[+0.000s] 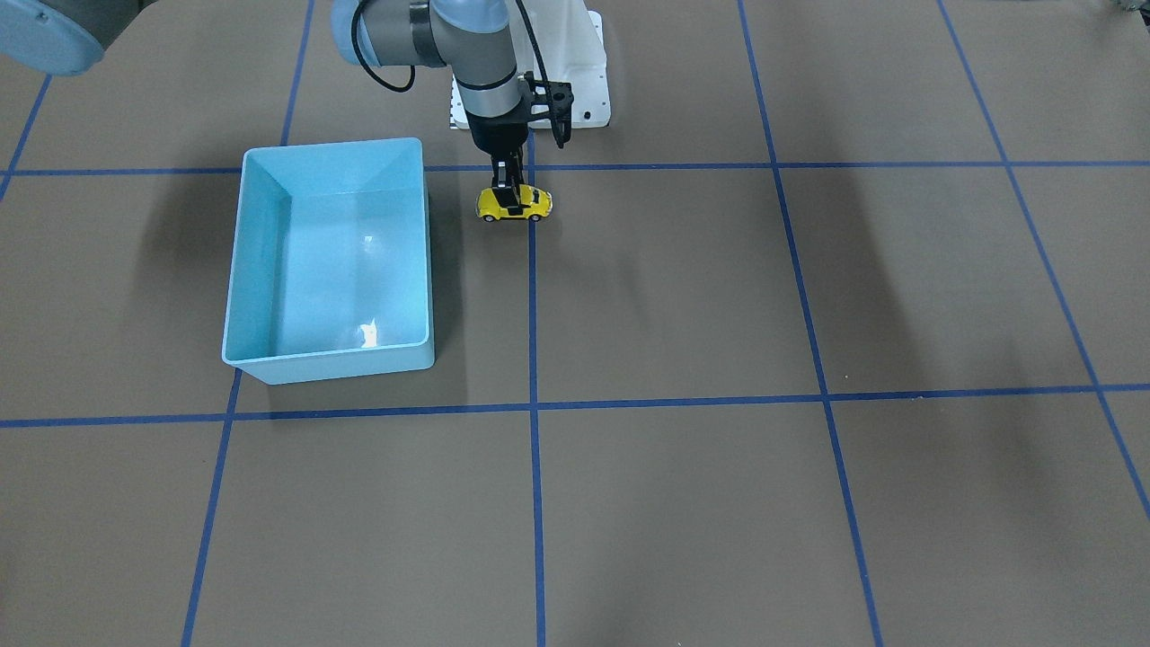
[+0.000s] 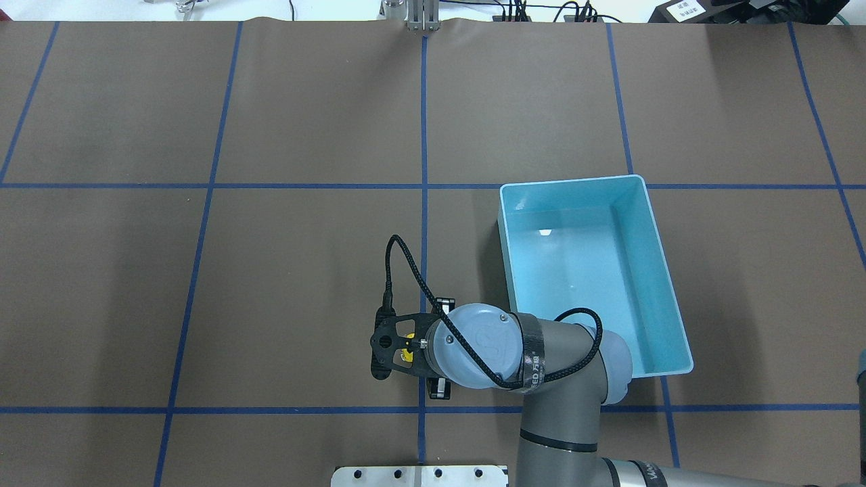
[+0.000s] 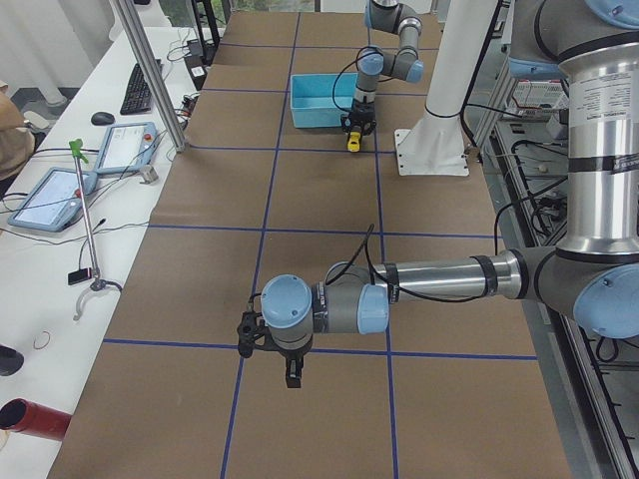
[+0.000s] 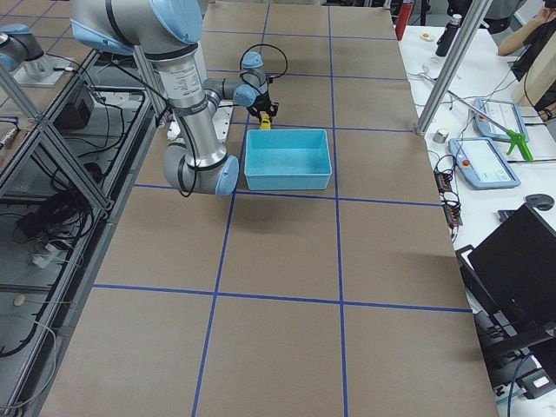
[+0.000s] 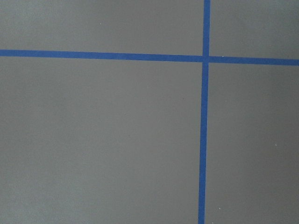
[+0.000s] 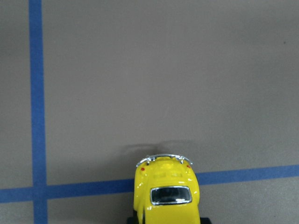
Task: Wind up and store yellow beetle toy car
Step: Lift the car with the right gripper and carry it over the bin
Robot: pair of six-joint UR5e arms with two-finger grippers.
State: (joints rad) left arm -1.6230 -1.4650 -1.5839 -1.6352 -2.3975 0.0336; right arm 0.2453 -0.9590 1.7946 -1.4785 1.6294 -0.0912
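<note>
The right pincer (image 1: 509,199) points straight down, its black fingers closed on the flanks of the tiny bright yellow Beetle-shaped toy car with dark windows (image 1: 537,202), whose wheels seem to rest on the brown table (image 1: 683,296) directly beneath. A light blue plastic bin (image 1: 328,367) stands near, to the pincer's right. The car is likely light, rigid, glossy and free-rolling, so its door sides should grip better than the domed roof. How far the left pincer (image 3: 290,374) is open cannot be told.

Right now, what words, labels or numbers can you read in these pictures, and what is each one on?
On the black strap round the right arm: white lettering, too small to read.
On the white sign at the overhead view's top right: print too blurred to read.
Low on that arm: white letters, cut off, unreadable.
On the yellow beetle toy car and light blue bin: none.
</note>
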